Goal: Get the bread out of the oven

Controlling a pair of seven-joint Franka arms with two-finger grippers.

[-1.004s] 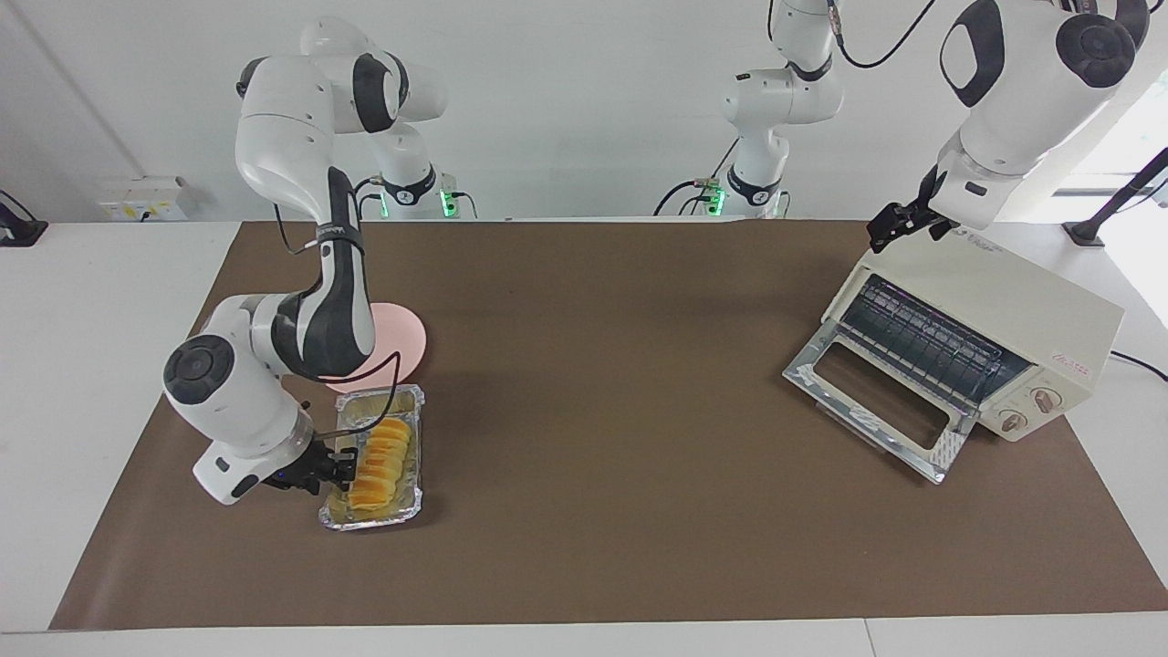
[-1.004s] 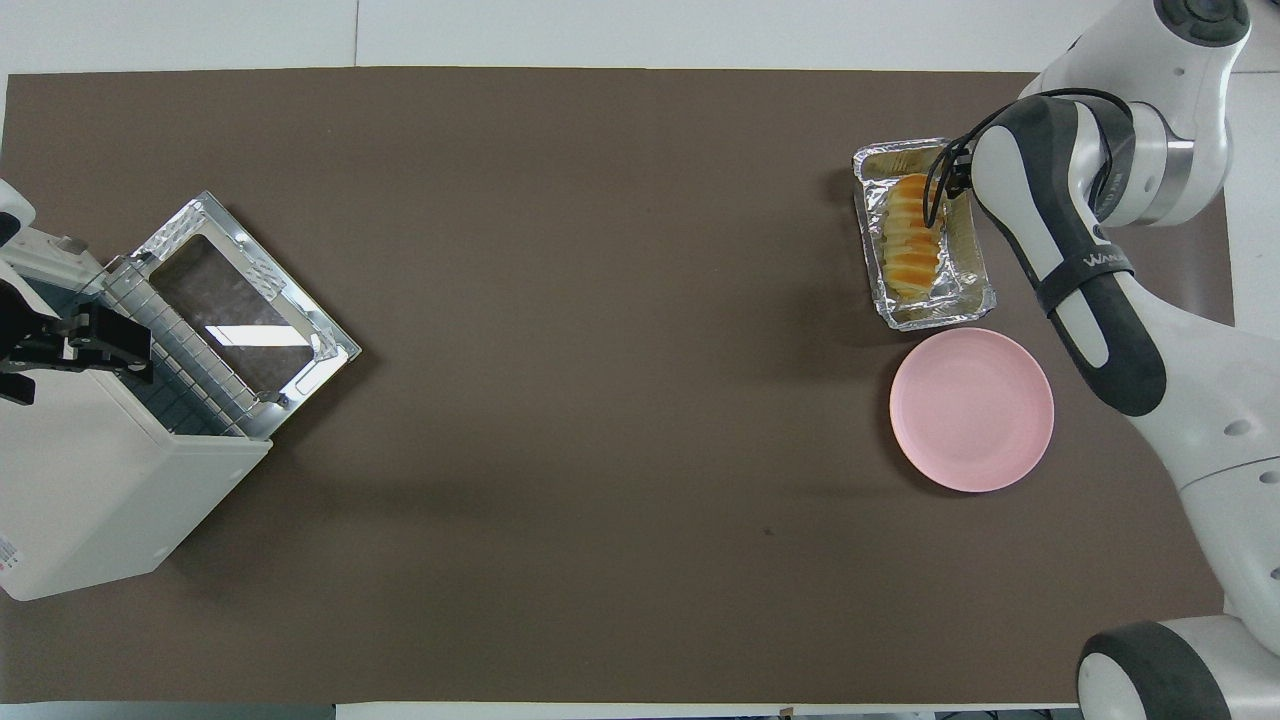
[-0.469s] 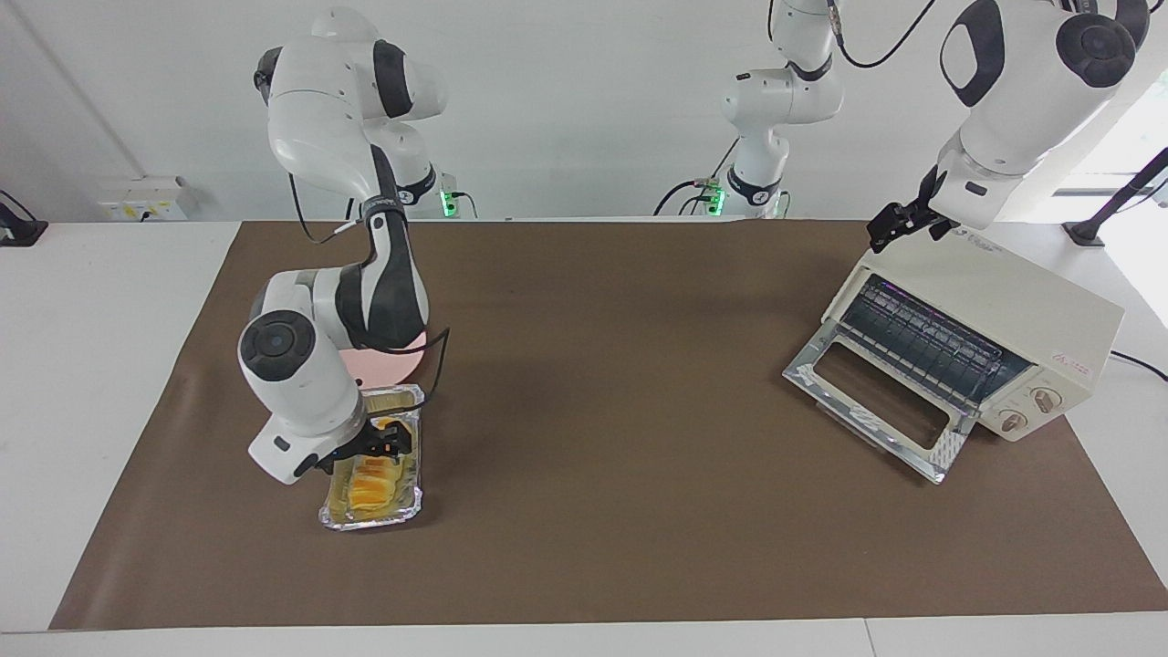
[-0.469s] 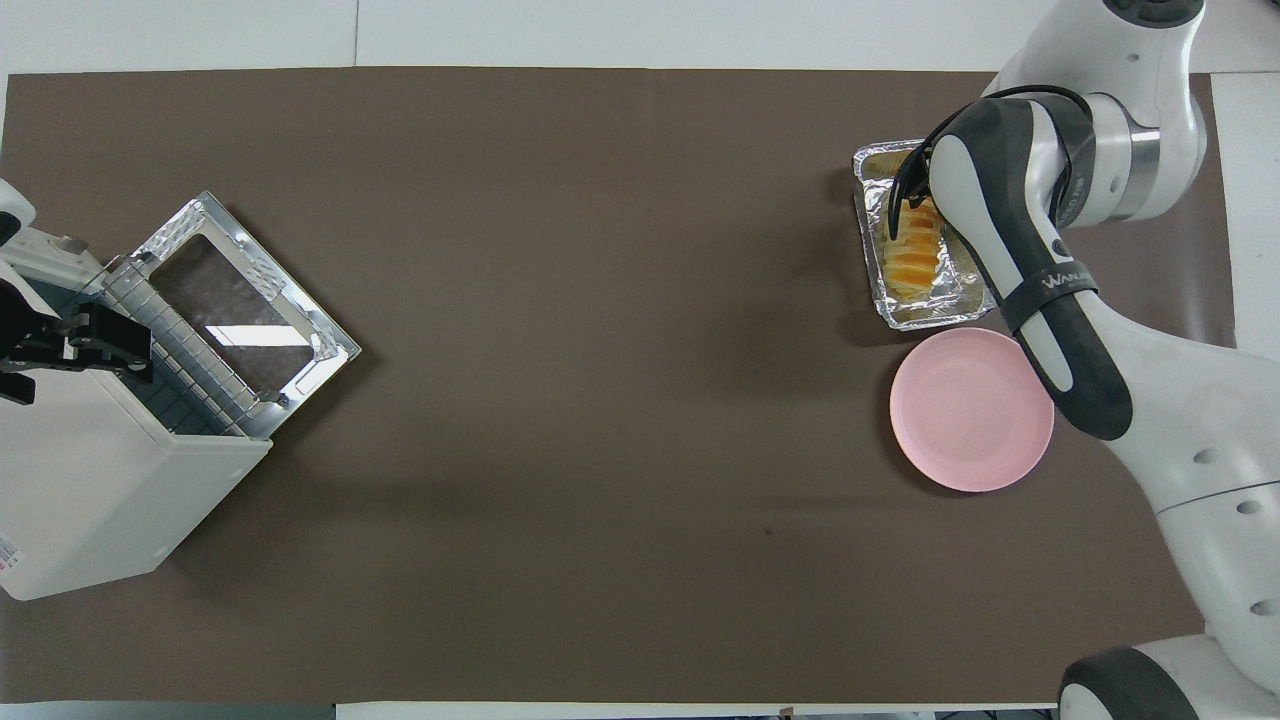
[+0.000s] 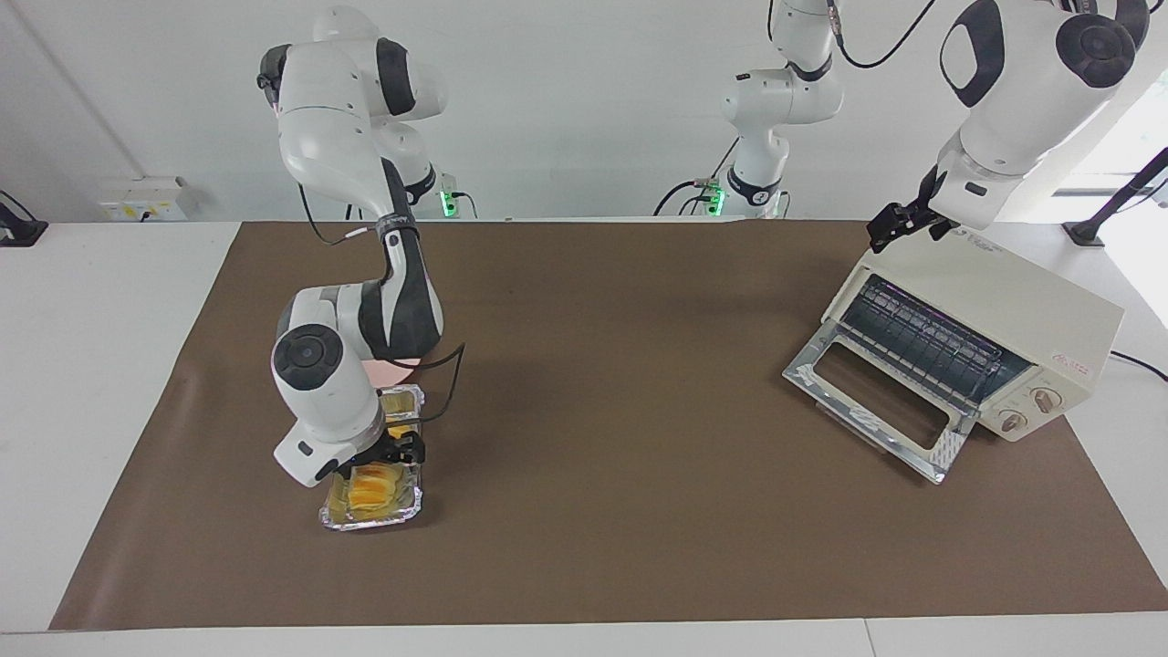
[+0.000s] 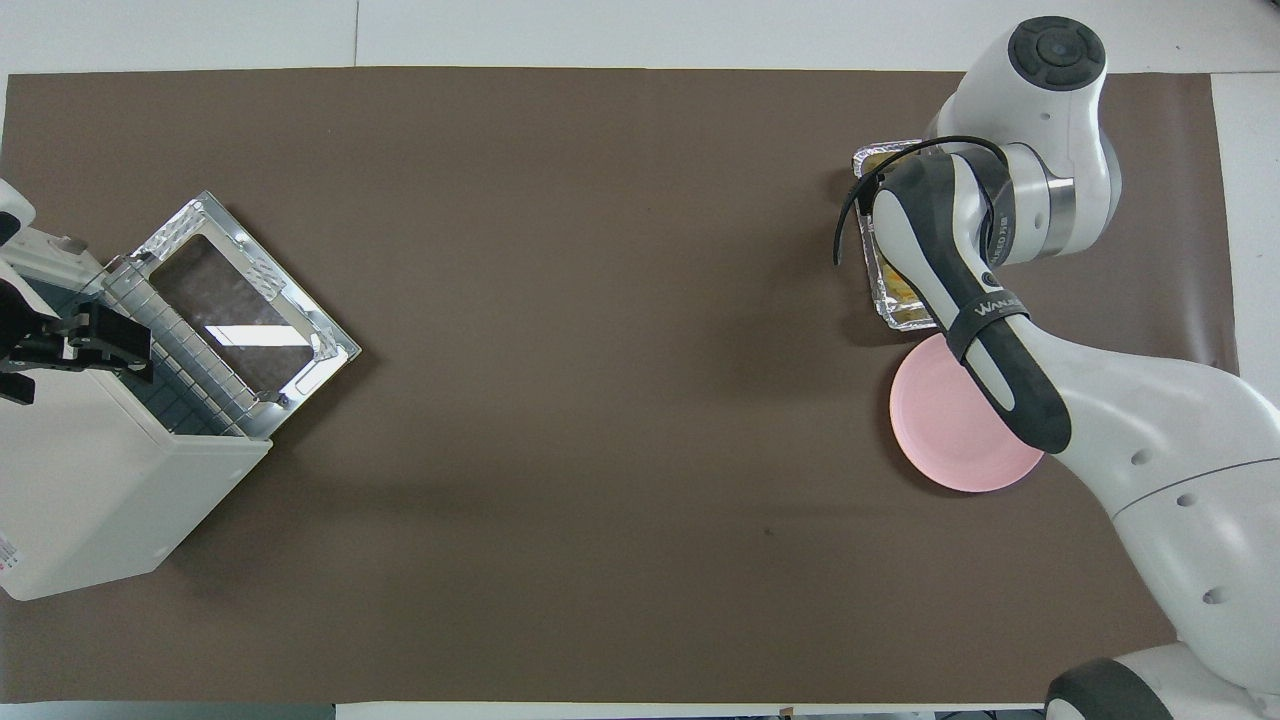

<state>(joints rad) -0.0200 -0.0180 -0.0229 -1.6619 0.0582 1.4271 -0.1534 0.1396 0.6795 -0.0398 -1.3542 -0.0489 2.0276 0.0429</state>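
The bread [image 5: 370, 488], a ridged orange-yellow loaf, lies in a crinkled foil tray [image 5: 365, 522] on the brown mat toward the right arm's end of the table. My right gripper [image 5: 399, 449] points down over the loaf's end nearer to the robots, close above it. In the overhead view the right arm hides the loaf and only the tray's edge [image 6: 882, 292] shows. The cream oven [image 5: 1022, 301] stands at the left arm's end with its glass door [image 5: 876, 401] dropped open and its rack bare. My left gripper [image 5: 899, 224] waits over the oven's top corner [image 6: 70, 340].
A pink plate [image 6: 950, 440] lies next to the tray, nearer to the robots, partly under the right arm; only a sliver of it [image 5: 388, 370] shows in the facing view. The brown mat [image 5: 620, 411] covers the table between tray and oven.
My right arm's wrist has swung from beside the tray to over it, bringing the gripper above the bread. The left arm, oven and tray have not moved.
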